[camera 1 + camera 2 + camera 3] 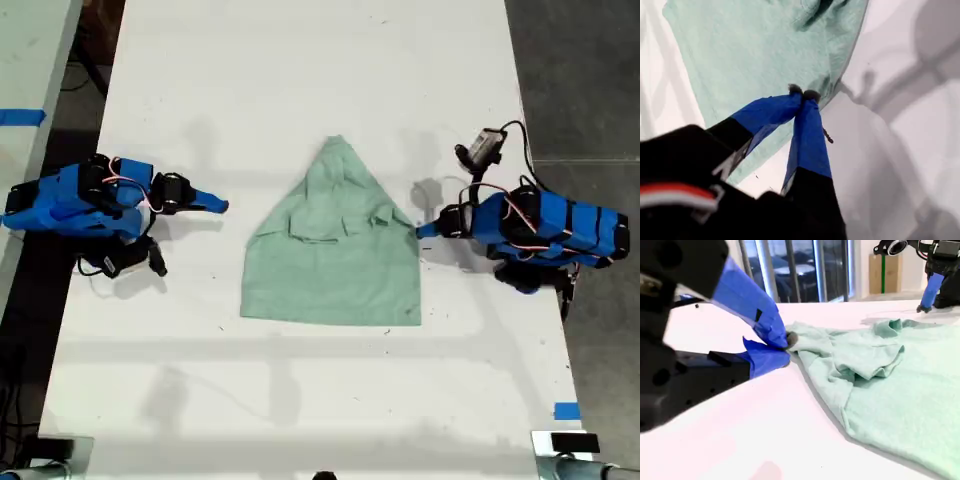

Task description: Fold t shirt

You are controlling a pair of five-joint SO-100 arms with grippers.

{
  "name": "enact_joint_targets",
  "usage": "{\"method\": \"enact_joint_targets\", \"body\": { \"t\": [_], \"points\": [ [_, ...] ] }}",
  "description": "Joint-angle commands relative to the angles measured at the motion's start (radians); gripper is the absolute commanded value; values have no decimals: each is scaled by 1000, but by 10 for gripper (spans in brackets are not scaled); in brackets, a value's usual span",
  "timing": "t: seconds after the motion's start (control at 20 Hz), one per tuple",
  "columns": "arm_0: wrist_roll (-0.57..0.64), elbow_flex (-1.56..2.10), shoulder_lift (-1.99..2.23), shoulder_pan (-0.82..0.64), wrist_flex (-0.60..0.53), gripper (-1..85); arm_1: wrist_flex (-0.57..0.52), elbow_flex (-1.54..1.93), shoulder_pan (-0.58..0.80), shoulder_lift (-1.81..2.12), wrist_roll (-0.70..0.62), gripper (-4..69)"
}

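At the exterior view's left, my second gripper (pixel 218 204) (pixel 786 349) points toward the middle of the white table (pixel 300 60). Its blue claw is pinched together with nothing in it. In the exterior view a strip of bare table lies between its tip and the cloth. From its own low camera the tips seem to sit right against the nearest fold. A scrap of blue tape (pixel 20 117) is stuck to a second table at the exterior view's far left edge. The t shirt (pixel 330 270) (pixel 755 55) (pixel 890 390) lies flat in the middle of the table, between the two arms. It is pale mint green and wrinkled. Its broad straight edge faces the bottom of the exterior view. Its upper part is drawn in to a point, with loose folds bunched across the middle. At the exterior view's right, my first gripper (pixel 425 230) (pixel 802 92) has its claw closed, tips together right at the cloth's side edge. No fabric is caught between them. A small black camera (pixel 487 145) stands up from that arm, and another bit of blue tape (pixel 566 410) sits near the table's lower right corner in the exterior view.
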Motion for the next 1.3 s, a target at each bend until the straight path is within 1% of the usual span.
{"method": "enact_joint_targets", "body": {
  "t": [0.0,0.25,0.4,0.65,0.95,1.25],
  "points": [
    [-23,9,8,-17,6,-1,-32,51,-9,17,-25,0],
    [-31,9,8,-18,12,-1,-26,52,-8,17,-3,1],
    [-61,8,8,-23,35,0,-25,54,-9,17,6,1],
    [-61,8,8,-23,38,0,-17,55,-9,17,21,1],
    [-61,6,8,-28,38,0,-29,55,-12,17,-5,-2],
    [-61,6,8,-25,38,0,-14,55,-11,17,34,0]
  ]
}}
